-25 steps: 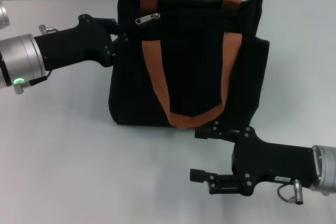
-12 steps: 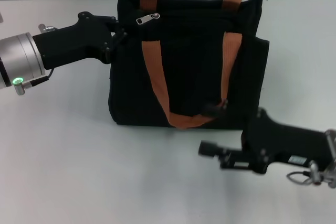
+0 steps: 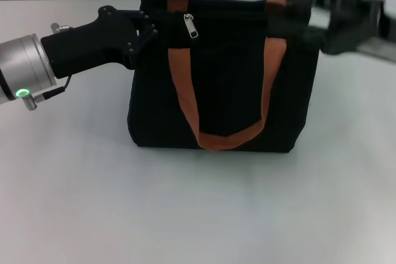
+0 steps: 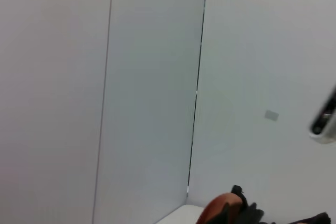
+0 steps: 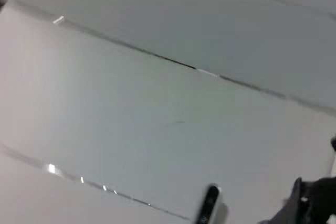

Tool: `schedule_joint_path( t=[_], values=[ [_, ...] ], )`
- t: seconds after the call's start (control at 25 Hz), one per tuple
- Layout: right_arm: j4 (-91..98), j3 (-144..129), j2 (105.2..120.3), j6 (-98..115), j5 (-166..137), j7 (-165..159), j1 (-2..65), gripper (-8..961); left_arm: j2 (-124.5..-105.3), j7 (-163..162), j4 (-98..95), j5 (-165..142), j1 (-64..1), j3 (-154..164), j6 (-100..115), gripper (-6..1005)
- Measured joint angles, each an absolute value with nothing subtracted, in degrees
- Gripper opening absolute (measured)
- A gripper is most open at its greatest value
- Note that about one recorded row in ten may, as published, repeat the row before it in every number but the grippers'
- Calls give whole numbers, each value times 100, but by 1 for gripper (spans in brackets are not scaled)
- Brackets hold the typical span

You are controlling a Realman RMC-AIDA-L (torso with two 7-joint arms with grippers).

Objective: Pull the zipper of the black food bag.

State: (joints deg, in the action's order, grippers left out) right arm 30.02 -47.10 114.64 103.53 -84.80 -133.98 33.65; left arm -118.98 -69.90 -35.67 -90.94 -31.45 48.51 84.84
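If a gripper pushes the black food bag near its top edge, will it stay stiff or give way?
The black food bag looks like soft fabric, so its top would probably fold inward. Its handle hangs limp, suggesting floppy webbing. It stands boxy on the table, so it likely slides rather than tips.

Grippers (image 3: 147, 31) (image 3: 296, 5) flanking bag (image 3: 223, 91) on table (image 3: 185, 202)

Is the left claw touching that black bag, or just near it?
Touching. In the head view the left claw presses against the upper left corner of the black food bag, with no gap visible; the zipper hangs free beside it.
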Motion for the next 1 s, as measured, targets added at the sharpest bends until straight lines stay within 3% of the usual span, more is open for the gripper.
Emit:
schedule_joint_path(
  t=[0.16,0.44,0.68,0.84,1.0],
  values=[
    [2516,-4765,11126,10057,-8626,-14995,4058,816,-11900,-6992,-3546,-9088,-3150,4841,8417,30],
    [2411,-4752,11102,9734,-8734,-14595,4329,816,-11885,-6970,-3350,-8715,-3125,4811,8341,33],
    [2461,-4761,11222,9617,-8736,-13182,4175,816,-11894,-6986,-3345,-8693,-3122,4850,8358,35],
    [2588,-4734,11418,9691,-8711,-11705,4012,816,-11903,-6987,-3327,-8659,-3154,4852,8382,36],
    [3111,-4822,11706,9750,-8795,-10579,3776,815,-11904,-6988,-3275,-8595,-3217,4852,8418,37]
  ],
)
